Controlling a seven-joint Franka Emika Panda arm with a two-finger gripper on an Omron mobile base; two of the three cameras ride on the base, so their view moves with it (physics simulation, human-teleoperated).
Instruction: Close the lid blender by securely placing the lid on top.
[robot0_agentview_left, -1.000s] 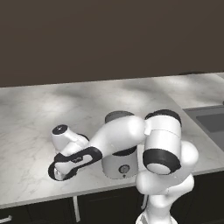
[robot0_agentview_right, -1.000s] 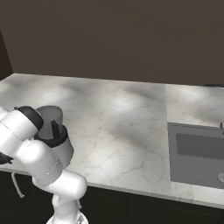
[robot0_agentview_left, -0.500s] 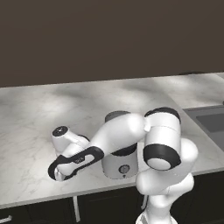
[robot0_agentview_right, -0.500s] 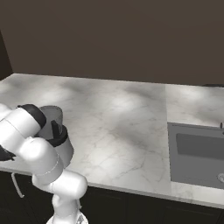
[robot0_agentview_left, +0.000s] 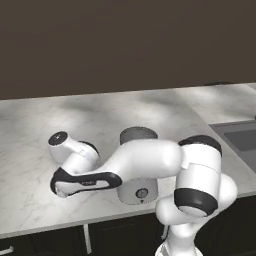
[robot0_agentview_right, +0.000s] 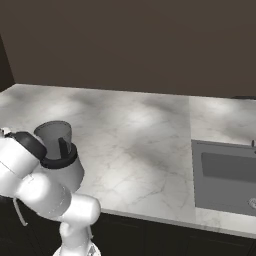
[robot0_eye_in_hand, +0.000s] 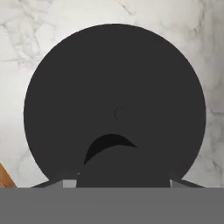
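The lid (robot0_eye_in_hand: 114, 105) lies flat on the marble desk (robot0_agentview_left: 30, 150), seen from directly above in the hand view as a black round disc with a small knob at its centre. The claw (robot0_eye_in_hand: 124, 177) sits low over the near part of the lid, its jaws set wide apart by its near rim, though the dark tips blend into the disc. In the left base view the arm reaches down to the desk left of the blender (robot0_agentview_left: 138, 167), whose open jar stands uncovered just beside the forearm. From the right base view the blender (robot0_agentview_right: 59, 150) stands near the desk's front left edge, well apart from the sink (robot0_agentview_right: 227, 172).
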